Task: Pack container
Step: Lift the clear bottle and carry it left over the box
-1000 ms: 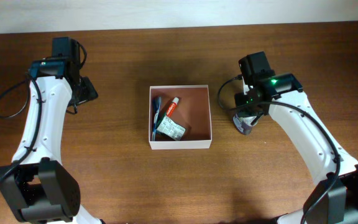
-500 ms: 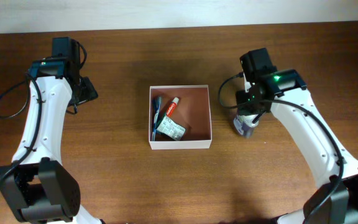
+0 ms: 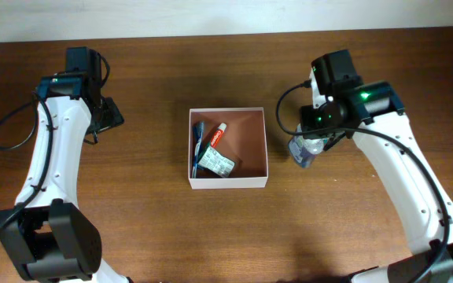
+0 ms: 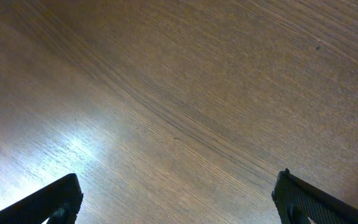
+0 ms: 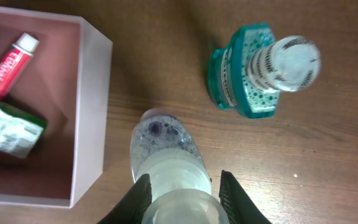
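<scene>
The container [image 3: 228,183] is a square white box with a reddish-brown inside at the table's middle. It holds a toothbrush [image 3: 198,141], a red-and-white toothpaste tube [image 3: 217,135] and a green packet [image 3: 215,163]. My right gripper [image 3: 311,140] is shut on a clear bottle [image 3: 300,152] just right of the box. In the right wrist view the fingers [image 5: 180,194] clamp this bottle [image 5: 165,152] beside the box wall [image 5: 92,118]. A teal bottle [image 5: 253,74] stands on the table beyond it. My left gripper [image 3: 108,115] is open and empty at the far left.
The left wrist view shows only bare wood between the open fingers [image 4: 179,200]. The table's far edge meets a light wall at the top of the overhead view. Black cables hang from both arms.
My right gripper has risen with the clear bottle and shifted it slightly left toward the box. The left arm has not moved.
</scene>
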{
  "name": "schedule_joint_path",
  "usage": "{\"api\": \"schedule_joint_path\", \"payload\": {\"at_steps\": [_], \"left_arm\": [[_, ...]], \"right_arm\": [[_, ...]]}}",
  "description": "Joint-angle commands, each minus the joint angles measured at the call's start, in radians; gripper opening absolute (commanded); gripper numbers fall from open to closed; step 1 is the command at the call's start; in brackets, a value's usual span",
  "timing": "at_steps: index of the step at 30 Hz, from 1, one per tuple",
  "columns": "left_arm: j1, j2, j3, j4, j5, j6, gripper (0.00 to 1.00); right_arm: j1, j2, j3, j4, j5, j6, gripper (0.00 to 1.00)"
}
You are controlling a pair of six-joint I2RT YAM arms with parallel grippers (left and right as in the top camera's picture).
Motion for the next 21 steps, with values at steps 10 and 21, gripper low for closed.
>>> {"api": "schedule_joint_path", "payload": {"at_steps": [10,21], "left_arm": [[0.002,-0.004,0.008,-0.002,0.002,0.005,0.99],[0.002,-0.004,0.008,-0.002,0.002,0.005,0.99]], "right_arm": [[0.120,-0.058,0.298,-0.130,-0.014,0.041,0.26],[0.289,-0.047,0.320,-0.063,0.006,-0.025,0.22]]}}
